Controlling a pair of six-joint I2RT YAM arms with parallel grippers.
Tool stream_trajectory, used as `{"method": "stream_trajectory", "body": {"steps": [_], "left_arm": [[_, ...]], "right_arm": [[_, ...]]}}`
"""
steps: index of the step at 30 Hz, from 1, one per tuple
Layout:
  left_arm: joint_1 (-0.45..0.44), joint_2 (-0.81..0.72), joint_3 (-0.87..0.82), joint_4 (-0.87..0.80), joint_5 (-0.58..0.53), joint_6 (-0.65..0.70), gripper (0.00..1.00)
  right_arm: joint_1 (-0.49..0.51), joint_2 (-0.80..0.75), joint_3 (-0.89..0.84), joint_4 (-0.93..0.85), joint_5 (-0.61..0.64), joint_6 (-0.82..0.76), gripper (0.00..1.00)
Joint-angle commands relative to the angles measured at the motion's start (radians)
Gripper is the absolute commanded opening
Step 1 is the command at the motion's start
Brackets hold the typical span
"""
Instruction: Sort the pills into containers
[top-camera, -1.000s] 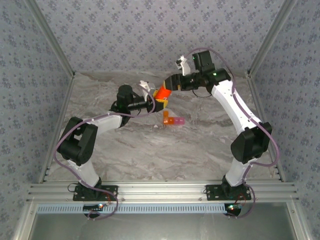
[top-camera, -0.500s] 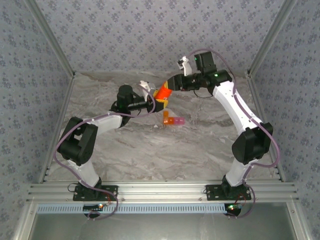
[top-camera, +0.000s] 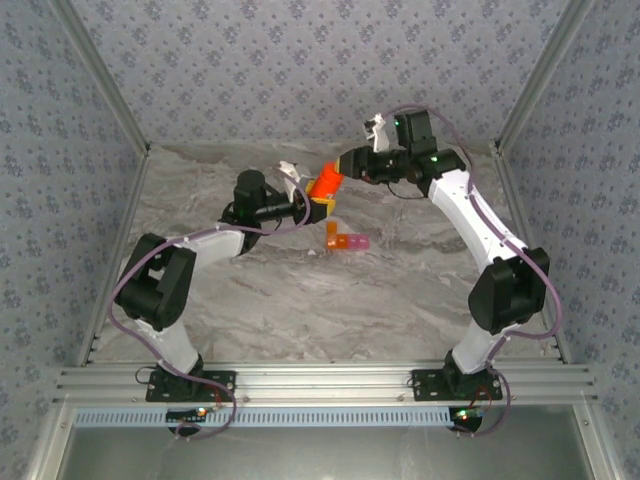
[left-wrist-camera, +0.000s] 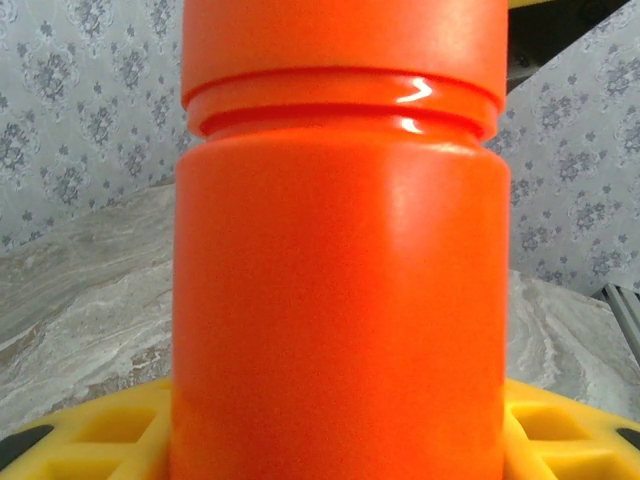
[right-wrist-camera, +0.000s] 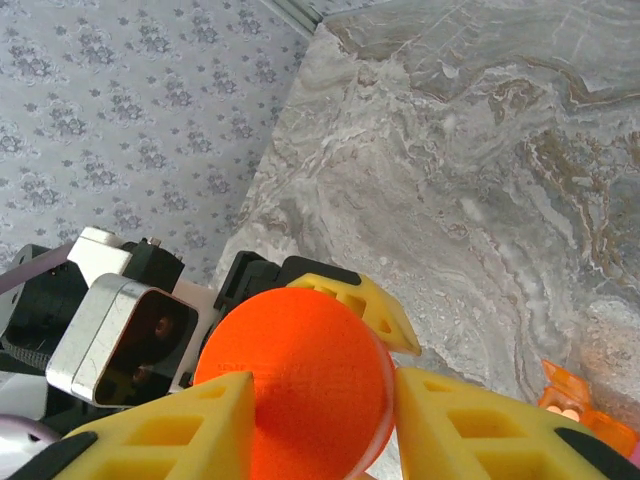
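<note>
The left tool (top-camera: 312, 203) grips a smooth, glossy orange cylindrical bottle (left-wrist-camera: 340, 300). The right tool (right-wrist-camera: 320, 388) clamps its flat round cap (right-wrist-camera: 300, 345) between yellow fingers. Nearer, the translucent orange-and-pink box (top-camera: 346, 241) lies on the marbled table (top-camera: 400, 290), contents unclear.

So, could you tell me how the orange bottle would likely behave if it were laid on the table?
The orange bottle looks like stiff, glossy plastic, so it probably won't give under the left gripper but might slip. Its round body would likely roll if laid sideways on the table.
</note>
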Motion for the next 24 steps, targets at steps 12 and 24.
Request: {"method": "stream_trajectory", "body": {"steps": [12,24], "left_arm": [[-0.001,-0.021,0.008,0.072,-0.012,0.017,0.00],[-0.002,-0.028,0.016,0.019,0.023,0.047,0.00]], "right_arm": [[0.002,-0.054,0.004,-0.037,0.063,0.052,0.58],[-0.009,-0.015,0.119,-0.127,0.021,-0.061,0.82]]}}
